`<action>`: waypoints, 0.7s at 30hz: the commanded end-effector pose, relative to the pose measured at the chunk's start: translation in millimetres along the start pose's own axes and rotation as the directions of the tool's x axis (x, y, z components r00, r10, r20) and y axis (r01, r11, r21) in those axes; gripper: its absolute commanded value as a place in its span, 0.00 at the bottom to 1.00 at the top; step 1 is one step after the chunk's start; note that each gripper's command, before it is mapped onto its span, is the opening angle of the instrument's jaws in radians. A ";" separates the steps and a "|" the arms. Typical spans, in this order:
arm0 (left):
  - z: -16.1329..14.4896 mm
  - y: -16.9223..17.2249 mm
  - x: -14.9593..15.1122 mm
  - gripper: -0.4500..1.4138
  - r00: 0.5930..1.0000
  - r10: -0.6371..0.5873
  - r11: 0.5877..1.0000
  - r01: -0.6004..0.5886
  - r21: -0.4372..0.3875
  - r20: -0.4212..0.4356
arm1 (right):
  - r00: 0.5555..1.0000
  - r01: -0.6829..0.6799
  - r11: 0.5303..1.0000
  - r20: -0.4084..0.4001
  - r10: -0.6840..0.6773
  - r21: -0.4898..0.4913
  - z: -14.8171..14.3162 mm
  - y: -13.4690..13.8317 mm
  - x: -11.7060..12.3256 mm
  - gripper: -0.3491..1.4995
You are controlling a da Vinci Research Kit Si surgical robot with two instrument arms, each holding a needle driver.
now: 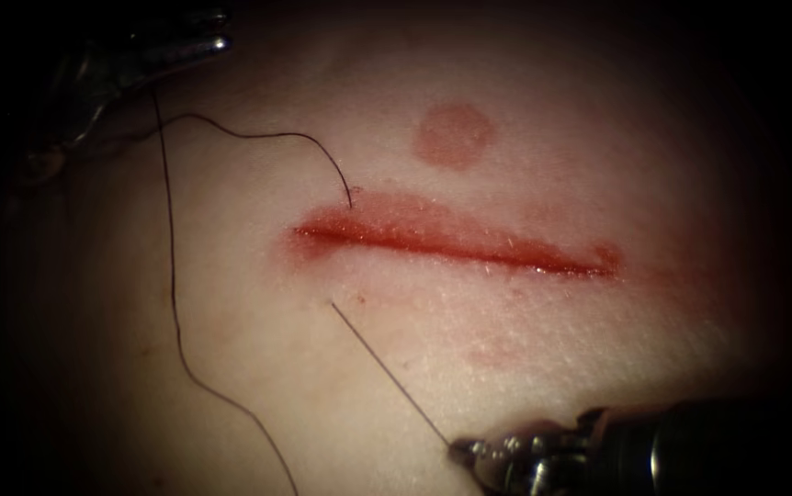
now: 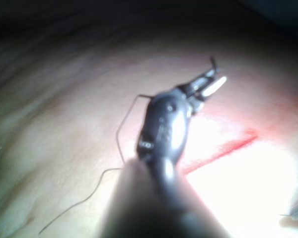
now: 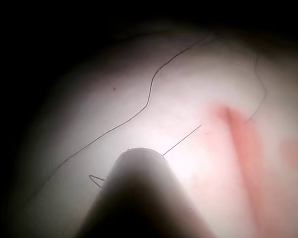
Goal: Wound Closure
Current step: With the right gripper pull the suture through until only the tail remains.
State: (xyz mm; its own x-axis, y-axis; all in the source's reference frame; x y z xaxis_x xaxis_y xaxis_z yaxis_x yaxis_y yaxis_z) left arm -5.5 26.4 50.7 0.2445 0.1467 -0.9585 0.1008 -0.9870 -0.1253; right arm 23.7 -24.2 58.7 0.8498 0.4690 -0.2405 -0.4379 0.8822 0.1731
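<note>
The cut (image 1: 451, 241) lies long and flat across the tissue (image 1: 598, 367), with red fluid (image 1: 396, 230) along it. A round pink mark (image 1: 453, 135) sits above the middle of the cut. The dark thread (image 1: 174, 303) goes into the tissue just above the cut's left end. A thin straight line comes out of the tissue just below that same end. It looks like the same thread, pulled tight, but I cannot be sure. It runs down and to the right, away from the cut, to the right tool (image 1: 458, 450). That tool sits well below the cut, and its jaws look closed on the line. I cannot tell where the needle is, or whether it is at those jaws. The left tool (image 1: 217, 41) is far up and to the left of the cut's left end. In its own wrist view, the left tool (image 2: 211, 79) has its jaws apart, and I judge they hold nothing. A small dark bit sits at one jaw tip, and I cannot tell what it is. The loose thread curls from the cut's left end up toward the left tool, then drops in a long bend, well left of the cut. The right tool is nearer to the tight line, and the left tool is nearer to the loose part.
</note>
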 end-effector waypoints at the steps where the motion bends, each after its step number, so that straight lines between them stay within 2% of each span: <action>1: 0.3 -0.2 -0.8 0.05 1.000 0.000 1.000 0.000 -0.001 -0.001 | 1.000 -0.003 1.000 0.016 0.003 0.005 -2.2 -1.7 -2.3 0.00; 3: 0.3 -0.2 -0.8 0.05 1.000 0.000 1.000 0.000 -0.001 -0.001 | 1.000 -0.011 1.000 0.024 0.011 -0.015 -4.7 -2.3 -3.9 0.00; 6: 0.4 -0.2 -0.8 0.05 1.000 0.001 1.000 -0.001 0.000 -0.001 | 0.999 -0.032 0.999 0.028 0.033 -0.036 -6.8 -2.7 -5.0 0.00; 14: 0.4 -0.2 -0.9 0.05 1.000 -0.004 1.000 0.004 -0.002 0.002 | 0.999 -0.035 0.999 0.024 0.035 -0.020 -6.1 -3.0 -5.3 0.00; 21: 0.2 -0.3 -1.1 0.05 1.000 -0.005 1.000 0.005 -0.004 0.001 | 0.999 -0.017 1.000 0.028 0.017 -0.009 -7.7 -3.2 -7.8 0.00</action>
State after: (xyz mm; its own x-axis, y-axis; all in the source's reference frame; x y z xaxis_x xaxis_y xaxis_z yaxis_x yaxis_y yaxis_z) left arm -5.4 26.4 51.0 0.2420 0.1515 -0.9584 0.1049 -0.9860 -0.1294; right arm 15.9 -29.4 52.3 0.8506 0.4792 -0.2165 -0.4529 0.8768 0.1616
